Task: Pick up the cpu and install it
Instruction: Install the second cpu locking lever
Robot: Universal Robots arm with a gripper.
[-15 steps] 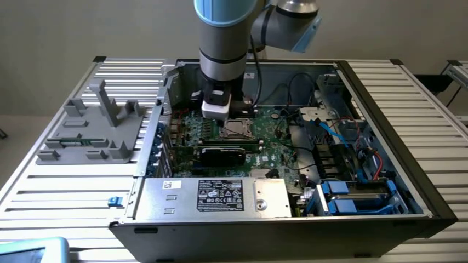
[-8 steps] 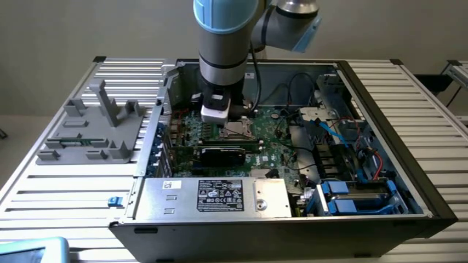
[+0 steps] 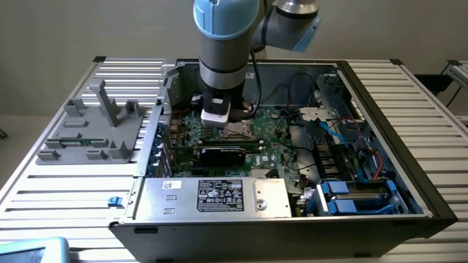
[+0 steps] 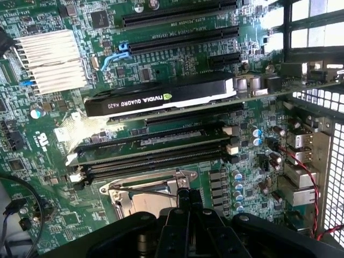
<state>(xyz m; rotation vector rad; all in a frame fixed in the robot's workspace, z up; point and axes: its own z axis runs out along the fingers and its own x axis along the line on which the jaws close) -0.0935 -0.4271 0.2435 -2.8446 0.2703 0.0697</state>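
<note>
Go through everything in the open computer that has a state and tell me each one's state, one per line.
computer case: side panel off, inside exposed.
gripper: shut, low over the CPU socket.
CPU socket: metal frame and retention lever around it; whether a chip sits in it cannot be told.
graphics card: seated in a slot.
RAM slots: state unclear.
grey fixture: on the table beside the case.
</note>
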